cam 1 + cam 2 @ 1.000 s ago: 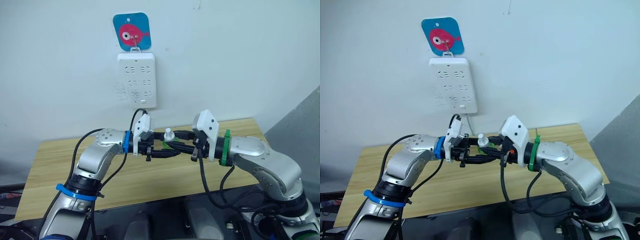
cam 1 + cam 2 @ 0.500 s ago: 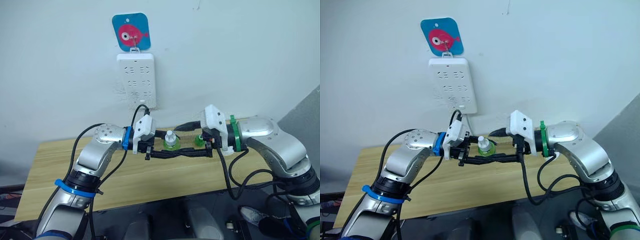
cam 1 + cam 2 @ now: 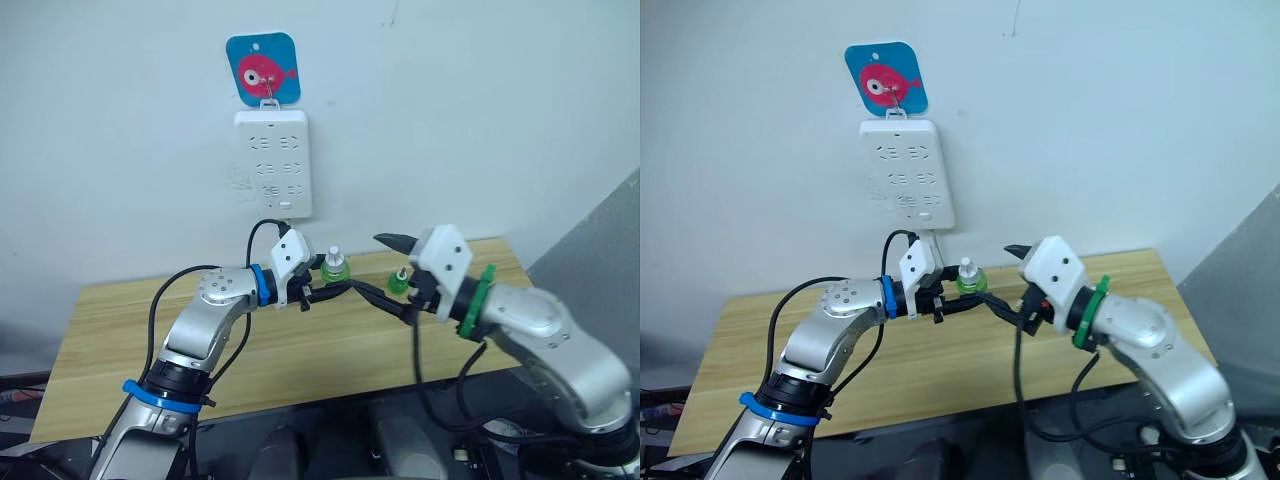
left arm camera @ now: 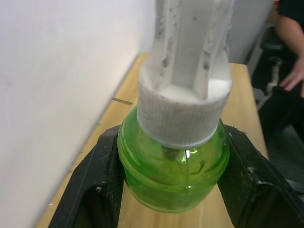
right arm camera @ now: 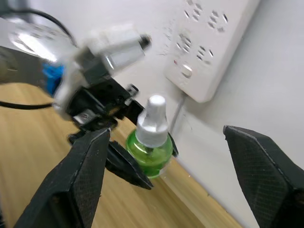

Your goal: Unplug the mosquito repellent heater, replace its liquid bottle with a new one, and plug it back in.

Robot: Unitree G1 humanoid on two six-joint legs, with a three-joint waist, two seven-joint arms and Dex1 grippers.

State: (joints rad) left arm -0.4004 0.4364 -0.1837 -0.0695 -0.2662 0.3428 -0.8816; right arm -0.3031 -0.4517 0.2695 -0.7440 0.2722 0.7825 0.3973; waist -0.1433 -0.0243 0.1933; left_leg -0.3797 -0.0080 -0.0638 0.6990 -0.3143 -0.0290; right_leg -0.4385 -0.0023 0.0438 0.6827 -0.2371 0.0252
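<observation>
Your left gripper [image 3: 330, 287] was clamped on a green bottle [image 4: 173, 180]. One black finger pressed each side of its round belly, as the left wrist view showed. The bottle was upright with a white ribbed cap on top. It sat close to the wall, below the white power strip [image 3: 273, 162] and a little to its right. Its base hung well above the table [image 3: 120, 330].

Your right gripper [image 3: 370, 262] was spread wide and held nothing. It sat just right of the bottle, pointing toward it. The upper finger was level with the cap and the lower finger ran low beside the left gripper's fingers. Whether the two grippers touched was not clear.

A second green bottle [image 3: 399, 283] stood on the table near the wall, just behind the right gripper.

The strip hung from a hook on a blue plaque with a pink fish [image 3: 263, 68]. A cord ran down from the strip's lower edge.

A person's hand [image 4: 293, 76] showed past the far end of the table.
</observation>
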